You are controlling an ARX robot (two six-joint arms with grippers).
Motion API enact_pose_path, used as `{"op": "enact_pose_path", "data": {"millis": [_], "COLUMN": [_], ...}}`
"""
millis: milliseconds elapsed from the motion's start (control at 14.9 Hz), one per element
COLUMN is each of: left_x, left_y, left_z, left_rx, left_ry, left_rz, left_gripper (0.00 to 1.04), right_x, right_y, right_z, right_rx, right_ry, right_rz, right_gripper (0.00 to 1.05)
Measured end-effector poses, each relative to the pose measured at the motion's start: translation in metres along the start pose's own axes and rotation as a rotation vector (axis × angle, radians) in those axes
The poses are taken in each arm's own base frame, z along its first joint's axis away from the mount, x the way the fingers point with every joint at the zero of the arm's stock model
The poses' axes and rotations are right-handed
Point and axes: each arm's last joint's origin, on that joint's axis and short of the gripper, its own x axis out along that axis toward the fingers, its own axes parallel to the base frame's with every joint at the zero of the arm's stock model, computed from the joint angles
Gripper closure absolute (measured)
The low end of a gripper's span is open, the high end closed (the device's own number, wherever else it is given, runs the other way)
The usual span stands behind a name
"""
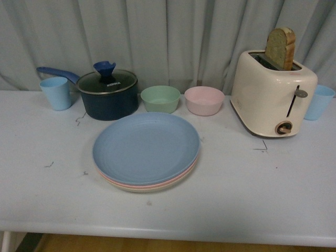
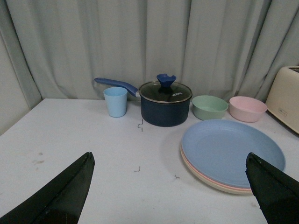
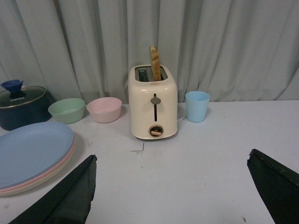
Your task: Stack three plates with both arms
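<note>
The three plates lie in one stack at the middle of the white table: the blue plate (image 1: 146, 145) on top, a pink rim (image 1: 157, 184) under it and a beige rim (image 1: 152, 189) at the bottom. In the left wrist view the blue plate (image 2: 232, 150) lies ahead and to one side of my open left gripper (image 2: 170, 186); its black fingertips (image 2: 70, 186) hold nothing. The right wrist view shows the stack (image 3: 32, 151) at the edge, away from my open, empty right gripper (image 3: 172, 186). Neither arm shows in the front view.
Behind the stack stand a dark blue pot with a glass lid (image 1: 108, 93), a green bowl (image 1: 160, 98) and a pink bowl (image 1: 204, 100). A cream toaster (image 1: 273, 94) holding bread stands at the right, with light blue cups at far left (image 1: 55, 93) and far right (image 1: 319, 102). A curtain hangs behind.
</note>
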Motion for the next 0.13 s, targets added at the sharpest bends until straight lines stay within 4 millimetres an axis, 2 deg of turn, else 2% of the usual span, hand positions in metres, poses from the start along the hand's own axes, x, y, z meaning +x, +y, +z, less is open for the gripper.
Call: {"op": "enact_pose_path", "data": {"millis": [134], "left_x": [0.0], "left_y": [0.0], "left_z": [0.0], "left_rx": [0.0], "left_ry": [0.0], "left_rz": [0.0], "left_gripper": [0.07], "right_x": [0.0], "right_y": [0.0], "right_z": [0.0], "right_rx": [0.0], "right_ry": [0.0], "right_rz": [0.0], "right_gripper": [0.06]}}
